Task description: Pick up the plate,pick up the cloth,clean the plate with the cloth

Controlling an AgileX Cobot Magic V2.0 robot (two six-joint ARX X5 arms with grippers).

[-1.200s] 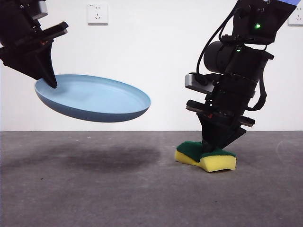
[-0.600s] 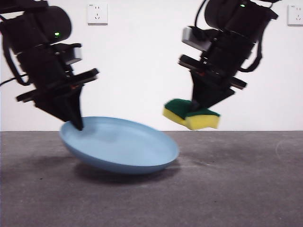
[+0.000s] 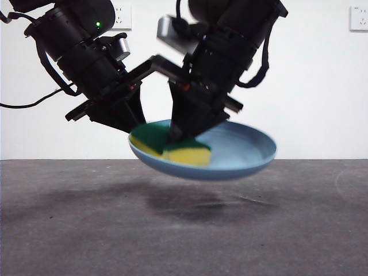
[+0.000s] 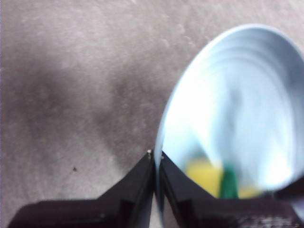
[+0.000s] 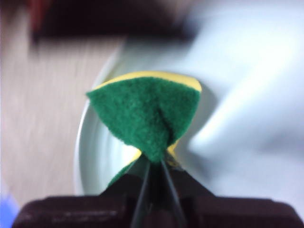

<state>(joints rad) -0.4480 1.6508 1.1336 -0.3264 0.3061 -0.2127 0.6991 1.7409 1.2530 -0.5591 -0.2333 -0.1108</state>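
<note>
Now lifted clear of the counter (image 3: 184,230): plate (image 3: 241,150), rim clamped in left end effector (image 4: 155,159). Sponge (image 3: 172,146), pinched by right end effector (image 5: 154,164), brought down inside the plate; wiping apparently begun.

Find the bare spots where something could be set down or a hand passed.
Free: grey table on either side of the raised plate. Crowded: mid-air centre, where left pincer clamps the rim and right pincer presses the cloth inside.

The plate (image 3: 241,152) is plain light blue with no visible pattern, though blur may hide detail. The cloth (image 3: 172,146) is yellow foam under a dark green layer. Both grippers are black; the table (image 3: 184,230) is mottled grey, the wall (image 3: 322,86) white.
</note>
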